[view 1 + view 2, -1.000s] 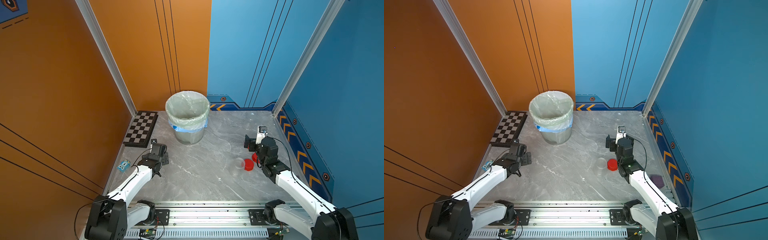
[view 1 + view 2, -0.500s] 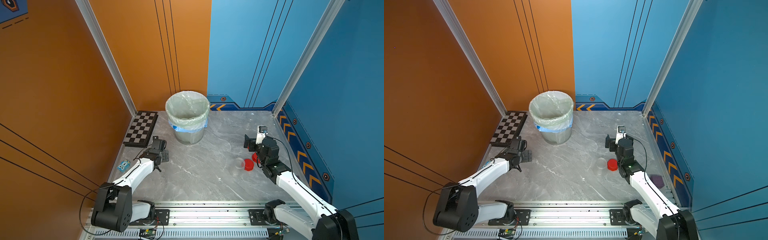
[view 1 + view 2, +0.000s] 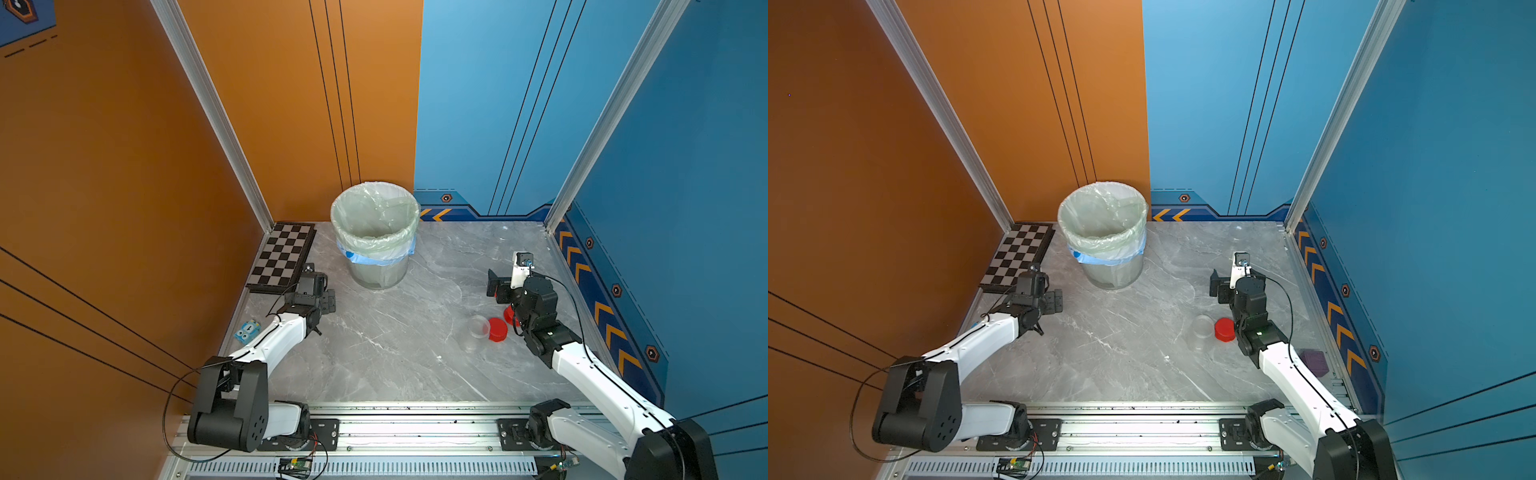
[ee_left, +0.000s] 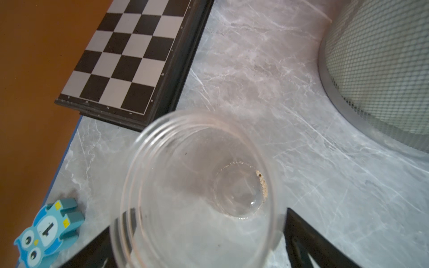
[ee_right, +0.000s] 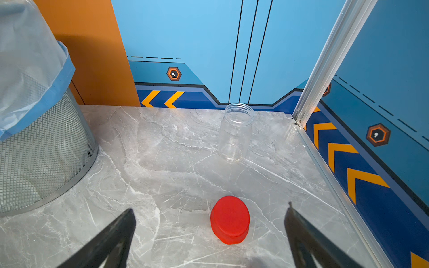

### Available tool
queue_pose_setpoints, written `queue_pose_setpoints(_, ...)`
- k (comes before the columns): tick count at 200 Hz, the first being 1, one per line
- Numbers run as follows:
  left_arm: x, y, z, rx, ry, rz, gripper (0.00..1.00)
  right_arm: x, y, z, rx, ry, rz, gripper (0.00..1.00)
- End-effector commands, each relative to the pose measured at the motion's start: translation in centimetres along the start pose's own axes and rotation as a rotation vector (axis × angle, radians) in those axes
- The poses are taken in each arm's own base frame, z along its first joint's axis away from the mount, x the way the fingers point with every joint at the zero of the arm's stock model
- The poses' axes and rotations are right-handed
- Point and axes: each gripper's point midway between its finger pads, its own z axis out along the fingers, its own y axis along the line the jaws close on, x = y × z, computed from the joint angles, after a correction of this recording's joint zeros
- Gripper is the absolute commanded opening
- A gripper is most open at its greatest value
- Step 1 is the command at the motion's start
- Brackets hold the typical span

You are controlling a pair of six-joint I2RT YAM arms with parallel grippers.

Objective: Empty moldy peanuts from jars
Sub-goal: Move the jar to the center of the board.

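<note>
The left pincer (image 4: 199, 220) stands spread wide around a clear jar (image 4: 197, 162) near the chessboard (image 4: 130, 58), though whether it actually grips I cannot tell, pale crumbs (image 4: 263, 185) edging its base, while the right pincer (image 5: 210, 206) gapes empty over the counter (image 5: 162, 162) beside a red lid (image 5: 229, 219), a second jar (image 5: 236, 132) upright beyond
</note>
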Motion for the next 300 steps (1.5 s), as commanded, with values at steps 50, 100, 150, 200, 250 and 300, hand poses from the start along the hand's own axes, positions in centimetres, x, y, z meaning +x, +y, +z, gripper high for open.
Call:
queue_pose_setpoints(50,-0.1,-1.2,1.4,0.043,-0.027,0.041,0.98,-0.1,0.6,0.1,-0.023,-0.006,-0.019,1.0)
queue_pose_setpoints(100,-1.0,-1.2,1.4,0.037,-0.082,0.048,0.99,-0.1,0.8,0.1,-0.03,-0.006,-0.021,1.0)
queue_pose_setpoints(150,-2.0,-0.6,1.0,0.029,-0.171,0.029,0.98,0.1,0.9,0.1,-0.035,-0.003,-0.019,1.0)
queue_pose_setpoints(200,-1.4,-0.8,2.3,0.017,-0.178,0.041,0.99,1.2,0.4,0.7,0.002,0.015,-0.026,1.0)
queue_pose_setpoints(250,-2.0,-1.2,2.7,0.023,-0.216,0.048,1.0,4.0,-1.6,2.3,0.114,0.045,-0.012,1.0)
queue_pose_setpoints(300,-2.6,-1.7,2.9,0.047,-0.254,0.058,1.0,8.2,-4.6,3.6,0.237,0.079,0.021,1.0)
